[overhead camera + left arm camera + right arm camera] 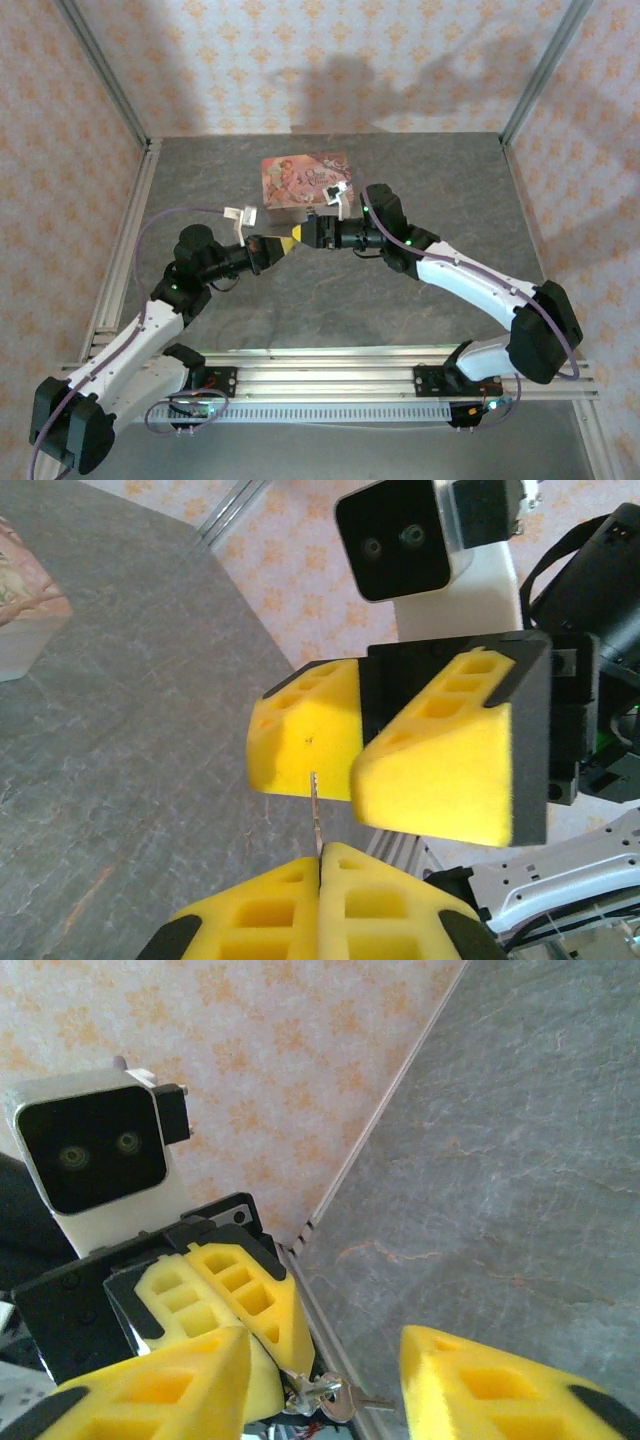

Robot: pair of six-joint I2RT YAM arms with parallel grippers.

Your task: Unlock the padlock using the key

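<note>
Left gripper [320, 868]: jaws are pressed shut on the thin silver metal key [315, 812].
Right gripper [325, 1350]: jaws are held apart, with the key's tip seen between them.
Key: held above the grey stone-patterned tabletop [130, 710], its tip just beside one right-gripper finger.

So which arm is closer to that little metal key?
Left. The left fingers are shut on the key; the right fingers stand open around its tip.
</note>
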